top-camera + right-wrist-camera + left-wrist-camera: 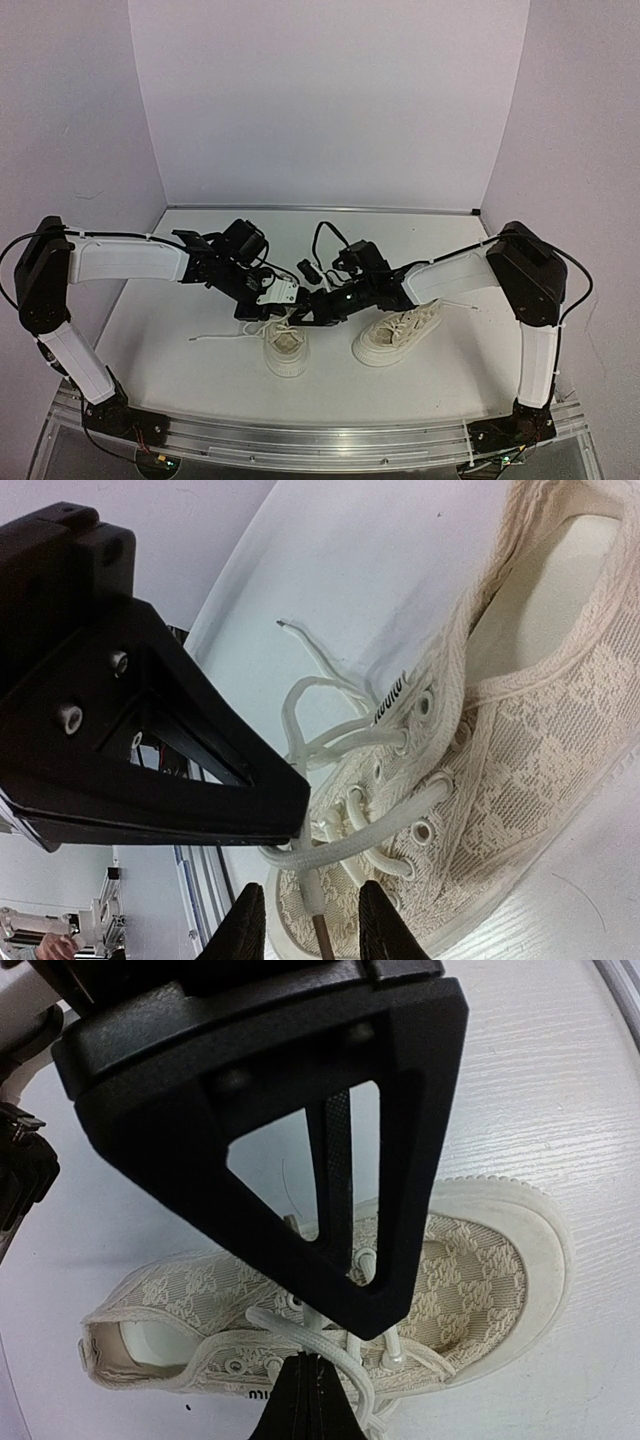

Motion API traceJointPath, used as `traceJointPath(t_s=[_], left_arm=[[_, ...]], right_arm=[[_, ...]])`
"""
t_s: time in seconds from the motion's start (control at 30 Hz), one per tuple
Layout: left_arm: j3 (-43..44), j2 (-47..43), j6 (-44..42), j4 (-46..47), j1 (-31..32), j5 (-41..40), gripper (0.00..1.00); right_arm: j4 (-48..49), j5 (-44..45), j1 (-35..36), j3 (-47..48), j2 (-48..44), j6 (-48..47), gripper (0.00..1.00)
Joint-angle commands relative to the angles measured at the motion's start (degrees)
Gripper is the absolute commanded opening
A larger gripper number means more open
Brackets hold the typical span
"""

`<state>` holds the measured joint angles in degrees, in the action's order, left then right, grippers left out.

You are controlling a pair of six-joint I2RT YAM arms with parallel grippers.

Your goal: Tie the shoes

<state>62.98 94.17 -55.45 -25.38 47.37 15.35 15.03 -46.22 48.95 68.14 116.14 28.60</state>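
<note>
Two cream canvas shoes lie on the white table: the left shoe (287,352) and the right shoe (396,337). Both grippers meet over the left shoe's laces. My left gripper (266,300) is shut; in its wrist view its tips (308,1362) pinch a white lace (350,1365) above the shoe's eyelets (470,1280). My right gripper (312,306) is open; in its wrist view (312,895) the lace end (316,905) with its brown tip hangs between the fingers, untouched, over the shoe (540,730). The other gripper's black finger fills much of each wrist view.
A loose lace end (215,337) trails left of the left shoe on the table. The right shoe's lace (458,304) lies to its right. Pale walls close the table at the back and sides. A metal rail (320,435) runs along the near edge.
</note>
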Motion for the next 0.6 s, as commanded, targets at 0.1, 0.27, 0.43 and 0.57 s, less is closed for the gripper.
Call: traceJointPath(t_s=[0.1, 0.27, 0.43, 0.57], left_arm=[[0.7, 0.4, 0.5, 1.9, 0.4, 1.2, 0.0], [0.6, 0.4, 0.4, 2.0, 0.3, 1.2, 0.0], [0.6, 0.4, 0.3, 2.0, 0.3, 1.0, 0.0], [0.6, 0.3, 0.2, 1.8, 0.4, 0.9, 0.0]], right_arm=[[1.7, -0.7, 0.2, 1.9, -0.1, -0.5, 0.26], [1.6, -0.9, -0.2, 2.2, -0.3, -0.7, 0.23], [1.5, -0.9, -0.4, 2.4, -0.3, -0.8, 0.19], [1.5, -0.5, -0.6, 2.4, -0.5, -0.7, 0.17]])
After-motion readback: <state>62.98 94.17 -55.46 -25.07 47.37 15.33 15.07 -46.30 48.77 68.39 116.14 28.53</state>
